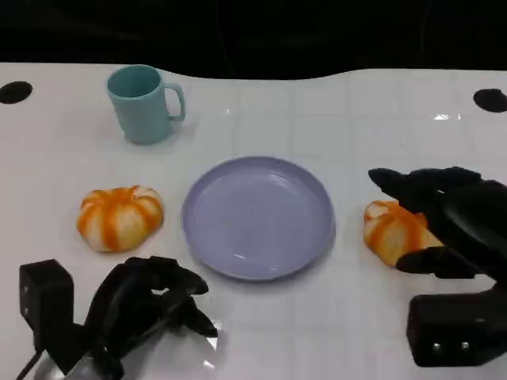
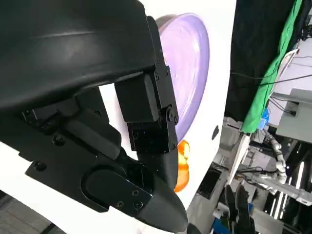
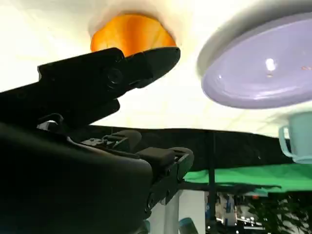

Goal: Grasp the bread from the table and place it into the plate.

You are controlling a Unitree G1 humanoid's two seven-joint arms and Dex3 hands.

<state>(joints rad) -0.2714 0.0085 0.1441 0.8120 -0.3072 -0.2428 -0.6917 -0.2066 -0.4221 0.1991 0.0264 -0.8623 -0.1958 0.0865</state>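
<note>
Head view: white surface [image 1: 333,119] carries everything. Largest item on it is the lavender plate [image 1: 258,216], dead centre, nothing in it. Teal mug [image 1: 145,103] sits at 11 o'clock from the plate, handle pointing right, well apart from it.

Two orange-and-white bread rolls. Left bread roll [image 1: 120,216] lies at 9 o'clock from the plate, just beside the rim, not touching, no hand on it. Right bread roll [image 1: 394,229] lies at 3 o'clock from the plate, near the rim, on the surface.

Right hand [image 1: 444,218] is at the right roll: fingers spread wide around it, one reaching over the far side, one along the near side. Cannot tell whether they press on the roll or just bracket it. Right wrist view agrees: black fingers [image 3: 146,61] cross in front of the roll [image 3: 130,33], contact unclear; plate [image 3: 263,73] and mug [image 3: 297,141] beyond.

Left hand [image 1: 146,305] sits at 7 o'clock from the plate, fingers curled loosely inward, holding nothing, just near the left roll. Left wrist view: fingers [image 2: 156,161] curled, plate [image 2: 187,63] behind them, a bread roll [image 2: 182,165] past the plate.
</note>
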